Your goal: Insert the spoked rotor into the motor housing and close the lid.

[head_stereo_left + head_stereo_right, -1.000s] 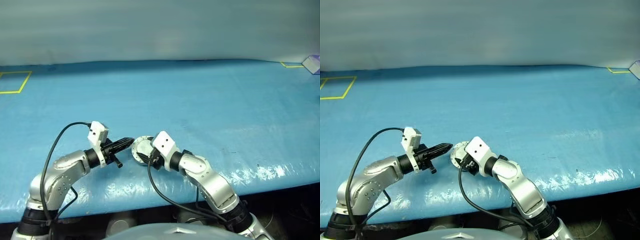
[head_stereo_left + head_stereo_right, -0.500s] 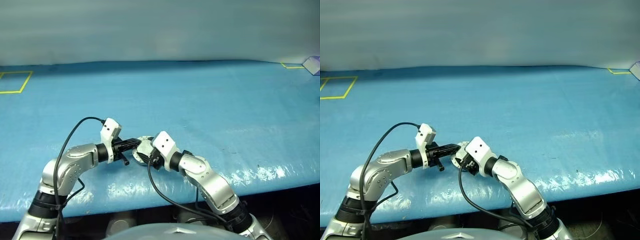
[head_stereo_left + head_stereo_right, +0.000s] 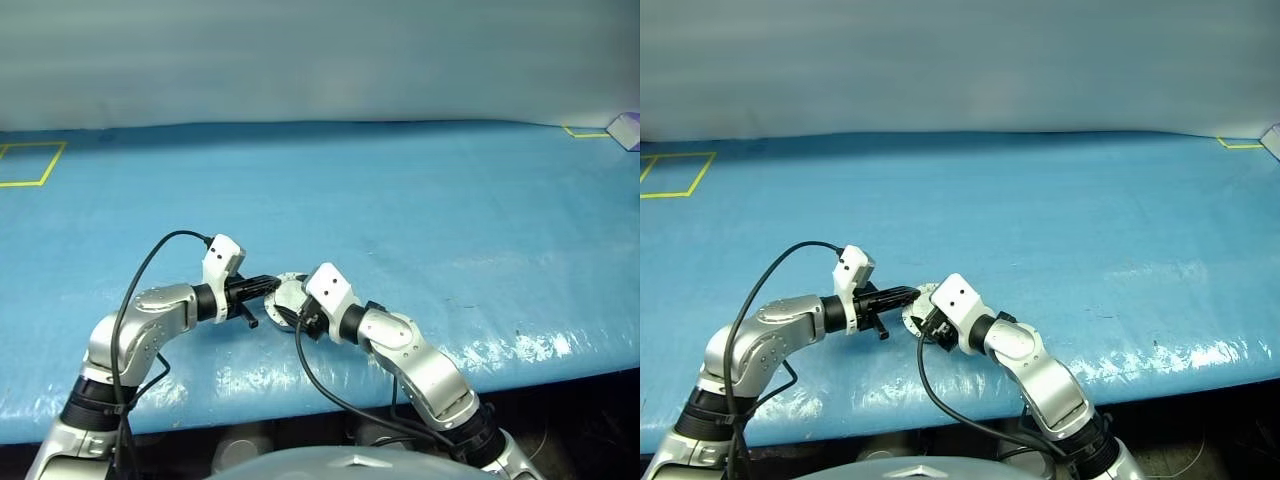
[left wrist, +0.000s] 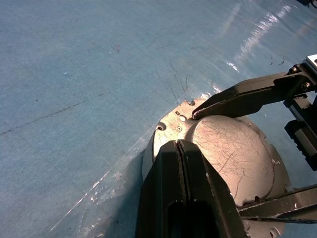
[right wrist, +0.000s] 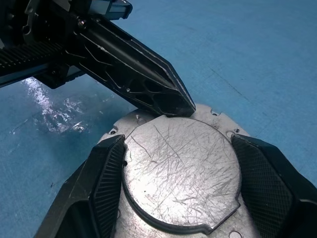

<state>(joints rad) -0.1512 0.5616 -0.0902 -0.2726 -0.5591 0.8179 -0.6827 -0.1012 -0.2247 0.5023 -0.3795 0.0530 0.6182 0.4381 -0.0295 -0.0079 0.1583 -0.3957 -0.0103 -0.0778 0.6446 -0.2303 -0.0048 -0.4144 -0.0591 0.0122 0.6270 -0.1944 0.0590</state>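
- Swung left gripper point(image 5: 176, 104) in over ~1s, fingers pinched shut, tip now on lid point(image 5: 181, 171).
- Right gripper point(image 5: 173, 183) clamped wide round housing point(image 4: 171, 126), just above table point(image 3: 420, 200).
- Lid down, prob pressing it shut.

Motor housing point(image 5: 181, 173) between right end effector point(image 5: 178, 178) fingers.

A robot test lab: a bare blue-covered table point(image 3: 420, 200) marked with yellow tape squares point(image 3: 25, 165).

Blue sheeted table point(image 3: 420, 200), yellow tape outlines point(image 3: 28, 163)
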